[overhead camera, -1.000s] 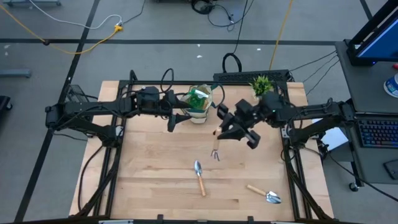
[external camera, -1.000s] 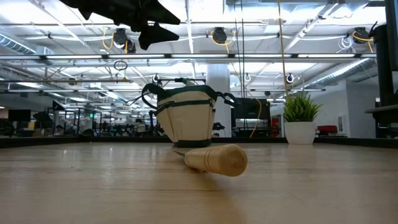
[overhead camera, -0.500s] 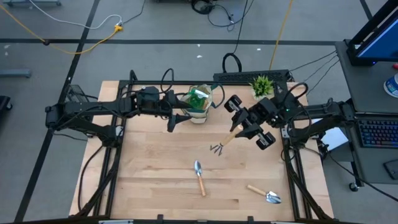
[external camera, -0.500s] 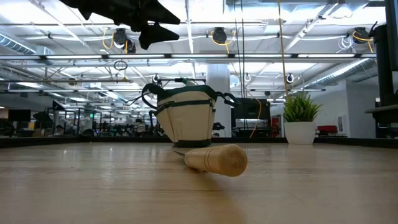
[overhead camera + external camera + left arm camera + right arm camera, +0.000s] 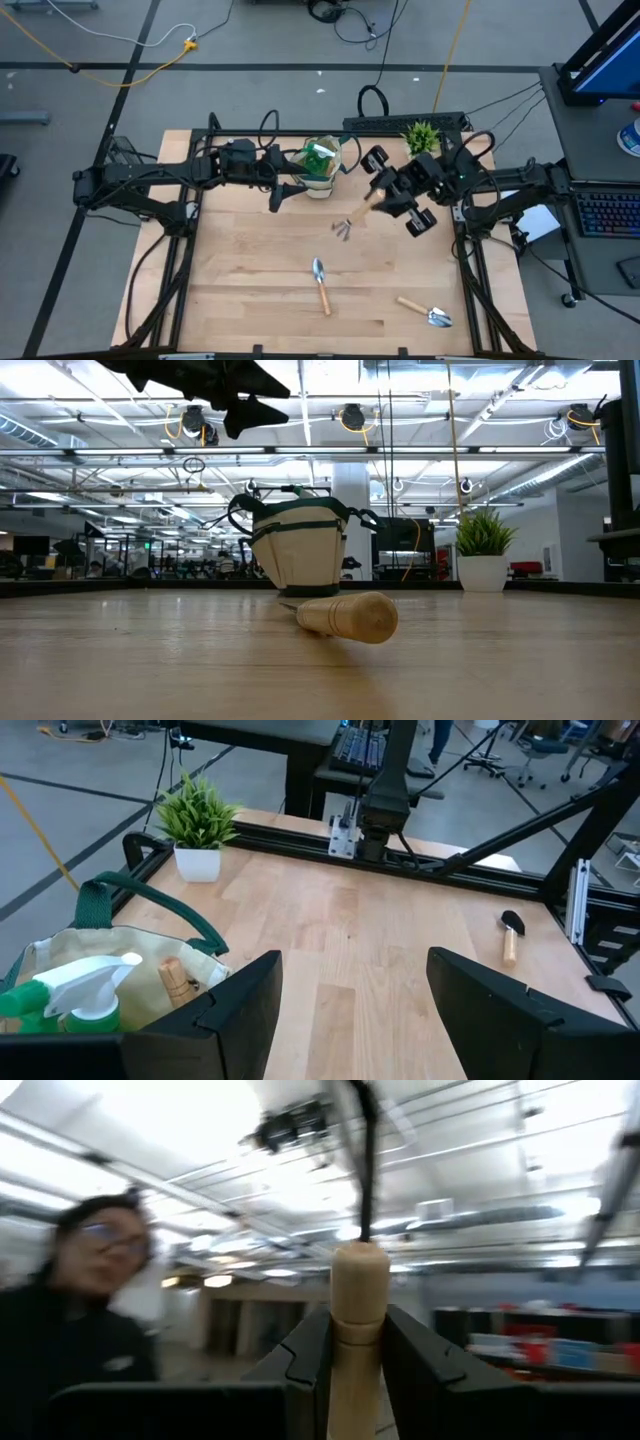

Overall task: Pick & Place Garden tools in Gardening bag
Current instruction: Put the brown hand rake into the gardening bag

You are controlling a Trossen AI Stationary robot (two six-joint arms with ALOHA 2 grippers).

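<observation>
Comparing frames, we see the right end effector (image 5: 372,197), clenched on the fork rake (image 5: 350,221), swung upward; the left end effector (image 5: 283,193) waits released.

Robotics lab: rig-mounted arms, open-plan hall

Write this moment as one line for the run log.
right hand: holds fork rake by handle, lifted | left hand: open, beside bag | two trowels on table

Two matte black jointed arms, blocky segmented links, black cables looping along them, left gripper (image 5: 345,1010) with broad angular dark fingers (image 5: 236,1005), right gripper (image 5: 357,1355) with flat-faced black fingers.
</observation>
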